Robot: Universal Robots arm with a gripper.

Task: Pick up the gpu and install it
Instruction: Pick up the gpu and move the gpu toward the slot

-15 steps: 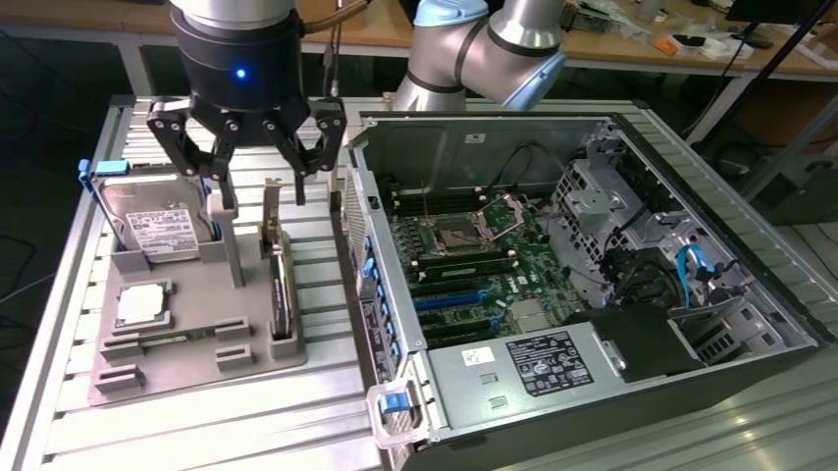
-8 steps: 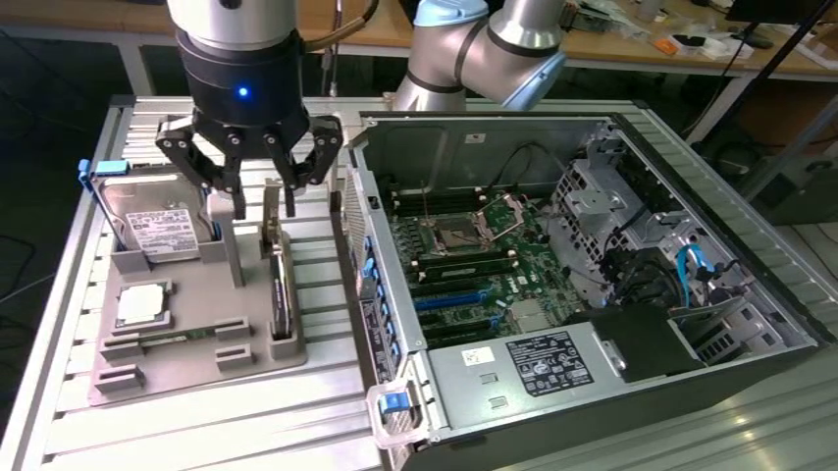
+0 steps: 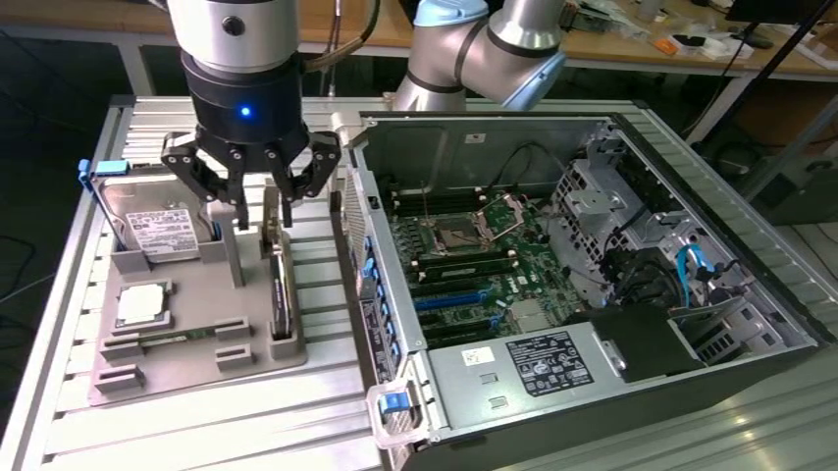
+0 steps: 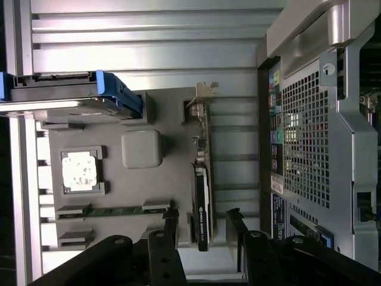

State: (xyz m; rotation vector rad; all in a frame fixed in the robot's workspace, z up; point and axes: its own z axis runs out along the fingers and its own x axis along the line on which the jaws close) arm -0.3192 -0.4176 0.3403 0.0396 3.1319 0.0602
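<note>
While the gpu (image 4: 202, 202) stands on its long edge in a slot of the grey holder (image 3: 196, 294), the jaws hang directly over it. They are open and grip nothing: one of the fingers (image 4: 171, 229) lies to each side of the card, and a gap shows on both sides.

**Step in hand.** This is judged to be the pick-up, at the point of grasping. Installation has not begun, since the card is not yet in the case (image 3: 458, 147) that lies open on the far side of the jaws from the hard drive (image 3: 157, 231).

**What a sound grip calls for.** The fingers should meet the card's two flat faces squarely, with the card centred between them. The pressure should be modest, because a thin board offers little to hold. The lift should run straight along the slot so that the lower edge does not bind.

**Materials and shapes.**
- The gpu is a thin, dark, flat board with a silvery metal bracket at one end.
- The holder is a matt grey moulded plate with raised blocks and slots.
- The hard drive, beside the jaws, is boxy and silver in a blue frame.
- A small square chip (image 3: 141, 306) lies farther from the jaws, seated flat in the holder.
- The desk (image 3: 196, 432) beneath is ribbed bright aluminium.
</note>
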